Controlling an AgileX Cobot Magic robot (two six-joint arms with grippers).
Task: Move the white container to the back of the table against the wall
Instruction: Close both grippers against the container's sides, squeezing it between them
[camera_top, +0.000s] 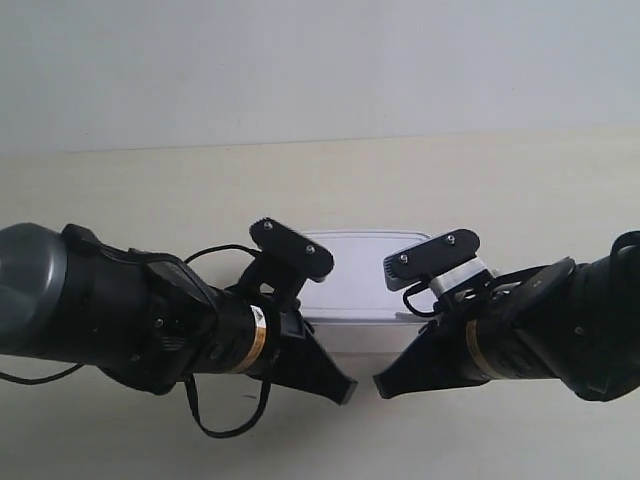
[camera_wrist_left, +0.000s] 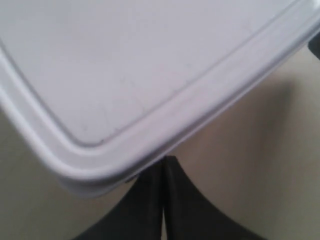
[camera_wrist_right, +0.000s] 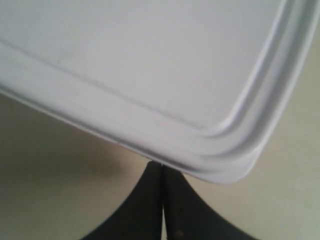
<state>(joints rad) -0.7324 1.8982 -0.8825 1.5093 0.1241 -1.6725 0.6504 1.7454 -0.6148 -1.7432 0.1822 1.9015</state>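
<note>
**Well short of the wall (camera_top: 300, 70), the white container (camera_top: 360, 265) sits capped**

We see it resting on the table (camera_top: 420, 180), with bare tabletop between it and the wall. Our left gripper (camera_wrist_left: 163, 162) has its fingers pressed together, tips just under the rim of the lid (camera_wrist_left: 125, 65) at a rounded corner. Our right gripper (camera_wrist_right: 162, 167) is likewise closed at another corner.
</note>
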